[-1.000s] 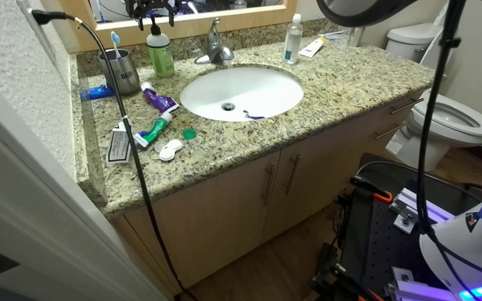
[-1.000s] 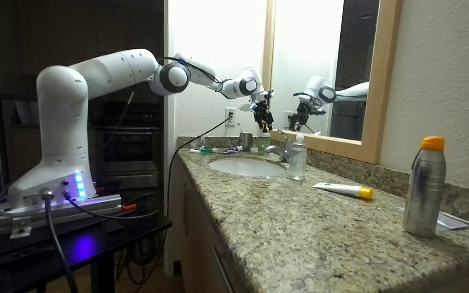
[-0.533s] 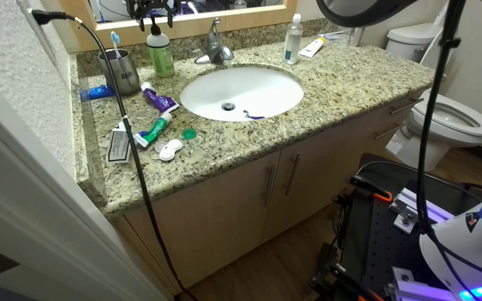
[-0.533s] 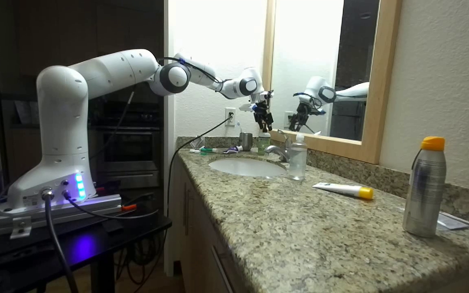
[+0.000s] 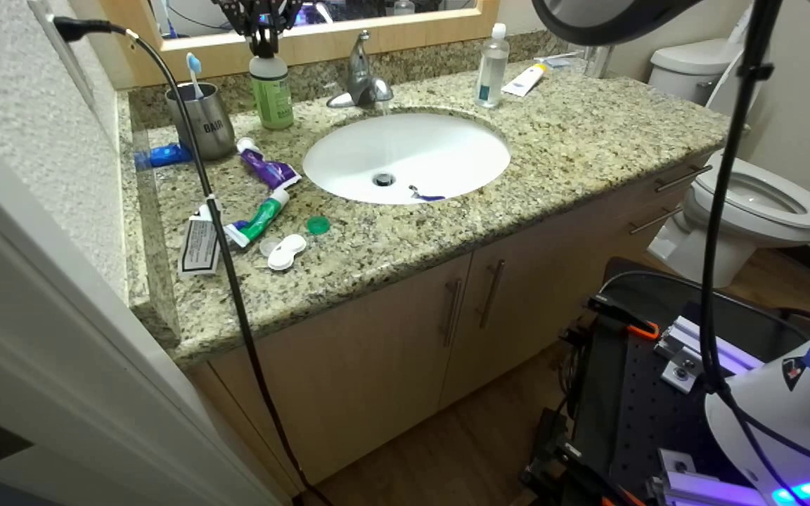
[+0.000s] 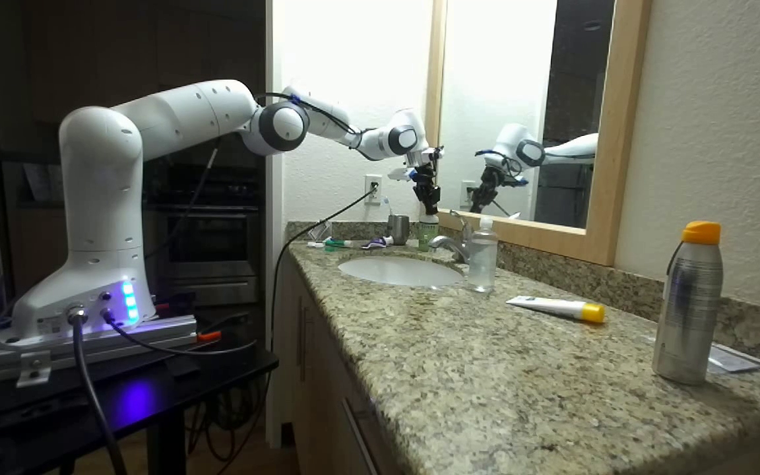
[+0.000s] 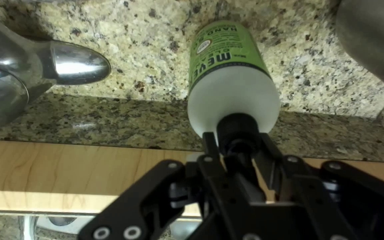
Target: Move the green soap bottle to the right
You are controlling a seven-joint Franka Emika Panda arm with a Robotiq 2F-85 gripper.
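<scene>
The green soap bottle (image 5: 273, 98) stands on the granite counter between the metal cup and the faucet, close to the backsplash. It has a green label, a pale upper body and a black pump top. My gripper (image 5: 264, 48) reaches down from above, its fingers on either side of the pump. In the wrist view the bottle (image 7: 233, 93) is seen from above, and the gripper (image 7: 237, 137) is closed round the black collar. One finger (image 7: 269, 146) rests against the collar; a thin gap shows beside the other's tip. The bottle's base stays on the counter.
Left of the bottle is a metal cup (image 5: 208, 126) with a toothbrush; to its right are the faucet (image 5: 361, 81) and sink (image 5: 338, 165). A purple tube (image 5: 269, 169) lies in front. Farther right stand a clear bottle (image 5: 492, 70) and a spray can (image 6: 689, 310). The mirror frame (image 7: 62, 170) is close behind.
The fingers stood apart above the pump and have now come together around it. The bottle's top has shifted very slightly. The arm itself has hardly moved.
</scene>
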